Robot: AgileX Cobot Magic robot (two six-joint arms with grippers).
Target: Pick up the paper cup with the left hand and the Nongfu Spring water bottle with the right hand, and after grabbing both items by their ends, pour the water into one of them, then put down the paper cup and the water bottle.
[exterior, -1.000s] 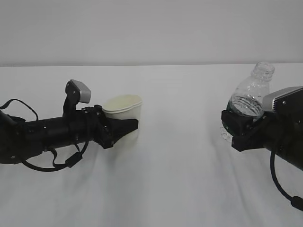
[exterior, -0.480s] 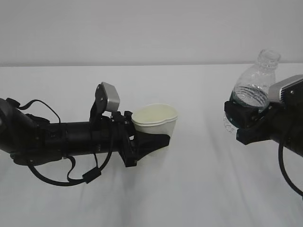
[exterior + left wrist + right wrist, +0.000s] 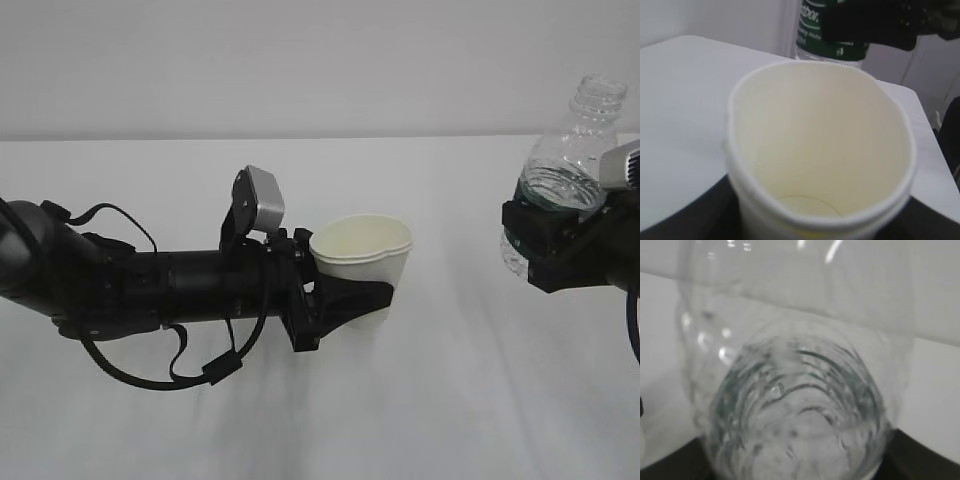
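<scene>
White cloth covers the table (image 3: 300,420), with a plain pale wall behind it. Near the centre of the exterior view the left hand (image 3: 345,300) is stretched out level, its jaws clenched around the lower body of the paper cup (image 3: 362,265), which is held upright and lifted clear of the cloth. The cup's rim is squeezed slightly out of round, and in the left wrist view its cream inside looks dry and empty. Well apart, at three o'clock, the right hand (image 3: 545,250) is closed around the lower part of the Nongfu Spring water bottle (image 3: 570,165) — uncapped, raised, its neck leaning a little toward one o'clock. Water can be seen in the lower half through the clear ribs in the right wrist view.

The step in hand is judged to be bringing the two together for the pour. It would be done well if the bottle mouth is carried over the cup's opening before any tilt is begun, and the tilt is then made slowly — the cup being kept level and not gripped harder, since its wall already shows some give.
</scene>
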